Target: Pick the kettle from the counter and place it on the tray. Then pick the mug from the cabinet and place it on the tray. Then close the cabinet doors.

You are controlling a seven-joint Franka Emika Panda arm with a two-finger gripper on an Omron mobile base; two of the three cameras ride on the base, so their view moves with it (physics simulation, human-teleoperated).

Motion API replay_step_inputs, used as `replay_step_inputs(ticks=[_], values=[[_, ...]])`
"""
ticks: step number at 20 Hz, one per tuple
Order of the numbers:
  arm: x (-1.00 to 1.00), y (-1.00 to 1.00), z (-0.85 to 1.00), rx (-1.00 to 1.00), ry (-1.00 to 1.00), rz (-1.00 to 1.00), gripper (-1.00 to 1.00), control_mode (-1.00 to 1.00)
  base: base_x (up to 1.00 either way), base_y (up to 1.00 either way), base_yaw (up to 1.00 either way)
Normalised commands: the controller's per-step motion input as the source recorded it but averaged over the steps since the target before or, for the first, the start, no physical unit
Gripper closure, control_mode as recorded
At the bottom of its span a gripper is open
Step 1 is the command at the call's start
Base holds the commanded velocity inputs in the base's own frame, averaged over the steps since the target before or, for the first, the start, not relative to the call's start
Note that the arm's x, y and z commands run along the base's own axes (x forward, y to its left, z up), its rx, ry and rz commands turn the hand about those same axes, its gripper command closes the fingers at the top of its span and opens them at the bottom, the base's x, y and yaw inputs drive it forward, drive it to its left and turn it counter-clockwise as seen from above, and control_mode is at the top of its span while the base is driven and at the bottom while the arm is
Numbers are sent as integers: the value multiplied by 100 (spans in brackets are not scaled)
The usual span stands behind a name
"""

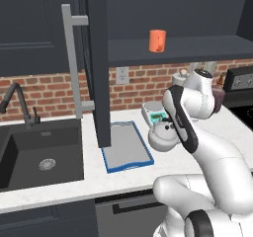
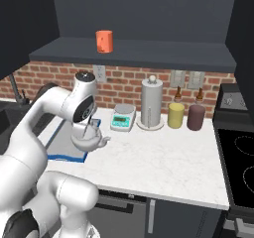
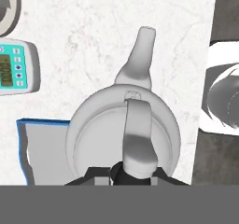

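Squat rounded metal kettle (image 3: 122, 129) hangs over marbled counter (image 3: 93, 41).

I see home kitchen: marbled counter (image 1: 123, 174), dark sink (image 1: 42, 154) with faucet (image 1: 20, 102), brick backsplash (image 2: 129, 86), navy cabinet (image 2: 139, 19), stove (image 2: 238, 152).

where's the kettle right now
The kettle hangs by its handle from the shut gripper, lifted over the counter at the right edge of the tray, in front of the scale.

Silver-grey kettle (image 3: 122, 139), blue-rimmed grey tray (image 1: 129, 165), orange mug (image 1: 157, 40), white marbled counter (image 2: 168, 157).
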Motion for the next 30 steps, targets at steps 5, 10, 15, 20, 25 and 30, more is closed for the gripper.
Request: replay_step_inputs(ticks=[5, 10, 15, 20, 25, 30], values=[[27, 68, 8, -1, 0, -12, 100, -100, 0, 0, 0], [40, 57, 0, -2, 0, -9, 100, -100, 0, 0, 0], [47, 31, 0, 0, 4, 0, 100, -100, 0, 0, 0], [48, 20, 0, 0, 1, 0, 100, -100, 0, 0, 0], [38, 20, -7, -6, 0, 0, 100, -100, 0, 0, 0], [25, 21, -14, -7, 0, 0, 100, -100, 0, 0, 0]])
